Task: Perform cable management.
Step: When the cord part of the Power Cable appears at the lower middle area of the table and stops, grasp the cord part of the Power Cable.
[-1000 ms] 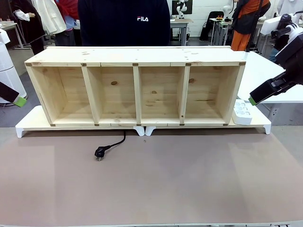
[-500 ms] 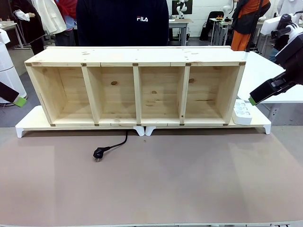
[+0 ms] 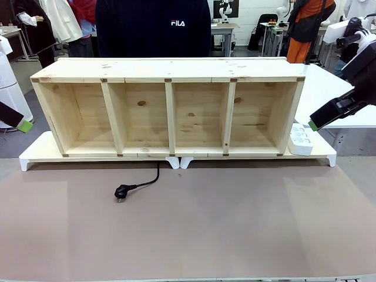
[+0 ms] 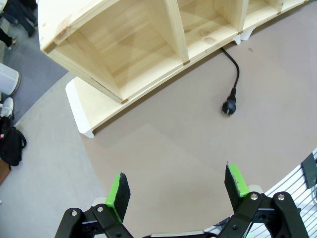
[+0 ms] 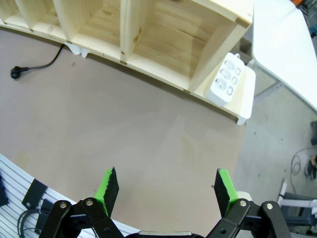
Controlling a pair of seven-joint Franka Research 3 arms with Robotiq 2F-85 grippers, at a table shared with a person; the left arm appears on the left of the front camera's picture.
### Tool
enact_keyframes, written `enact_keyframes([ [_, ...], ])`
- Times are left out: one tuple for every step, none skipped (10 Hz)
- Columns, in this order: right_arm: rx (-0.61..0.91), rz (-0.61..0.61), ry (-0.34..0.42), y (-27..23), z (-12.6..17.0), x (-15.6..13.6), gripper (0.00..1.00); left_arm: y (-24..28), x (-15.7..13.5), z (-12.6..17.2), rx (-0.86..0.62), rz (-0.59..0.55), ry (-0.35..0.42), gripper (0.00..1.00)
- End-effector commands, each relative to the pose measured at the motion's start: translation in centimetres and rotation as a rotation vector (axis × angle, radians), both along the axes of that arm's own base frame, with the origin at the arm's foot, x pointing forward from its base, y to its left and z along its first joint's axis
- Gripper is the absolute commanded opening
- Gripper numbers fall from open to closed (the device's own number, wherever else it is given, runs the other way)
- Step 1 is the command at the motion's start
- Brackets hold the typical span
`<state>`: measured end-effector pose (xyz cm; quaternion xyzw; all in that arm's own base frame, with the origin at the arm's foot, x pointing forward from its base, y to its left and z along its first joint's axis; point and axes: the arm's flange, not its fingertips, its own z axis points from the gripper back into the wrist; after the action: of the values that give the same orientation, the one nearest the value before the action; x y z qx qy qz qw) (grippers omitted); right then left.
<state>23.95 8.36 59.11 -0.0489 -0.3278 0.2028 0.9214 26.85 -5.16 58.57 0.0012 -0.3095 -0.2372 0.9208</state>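
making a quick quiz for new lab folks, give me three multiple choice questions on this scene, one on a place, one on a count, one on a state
1. Where does the cable lie with its plug, relative to the wooden shelf?
A. inside one of its compartments
B. on top of it
C. on the table in front of it

2. How many compartments does the wooden shelf have?
A. three
B. four
C. five

3. In what state is the left hand?
A. open and empty
B. shut on the cable
C. shut and empty

Answers
1 C: the front view shows the plug on the brown tabletop, in front of the shelf.
2 B: four open compartments count across the shelf's front.
3 A: its jaws stand wide apart with nothing between them.
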Motion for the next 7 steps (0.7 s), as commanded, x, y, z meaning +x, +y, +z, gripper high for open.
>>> enact_keyframes([
  [0.000,-0.001,0.000,-0.01,-0.03,0.10,1.00,-0.11,-0.01,0.06,-0.002,-0.005,-0.003,1.00],
  [0.000,-0.001,0.000,-0.01,-0.03,0.10,1.00,-0.11,-0.01,0.06,-0.002,-0.005,-0.003,1.00],
  [0.000,-0.001,0.000,-0.01,-0.03,0.10,1.00,-0.11,-0.01,0.06,-0.002,-0.005,-0.003,1.00],
  [0.000,-0.001,0.000,-0.01,-0.03,0.10,1.00,-0.11,-0.01,0.06,-0.002,-0.005,-0.003,1.00],
  [0.000,-0.001,0.000,-0.01,-0.03,0.10,1.00,-0.11,-0.01,0.06,-0.002,-0.005,-0.003,1.00],
  [0.000,-0.001,0.000,-0.01,-0.03,0.10,1.00,-0.11,-0.01,0.06,-0.002,-0.005,-0.003,1.00],
  [0.000,-0.001,0.000,-0.01,-0.03,0.10,1.00,-0.11,-0.01,0.06,-0.002,-0.005,-0.003,1.00],
])
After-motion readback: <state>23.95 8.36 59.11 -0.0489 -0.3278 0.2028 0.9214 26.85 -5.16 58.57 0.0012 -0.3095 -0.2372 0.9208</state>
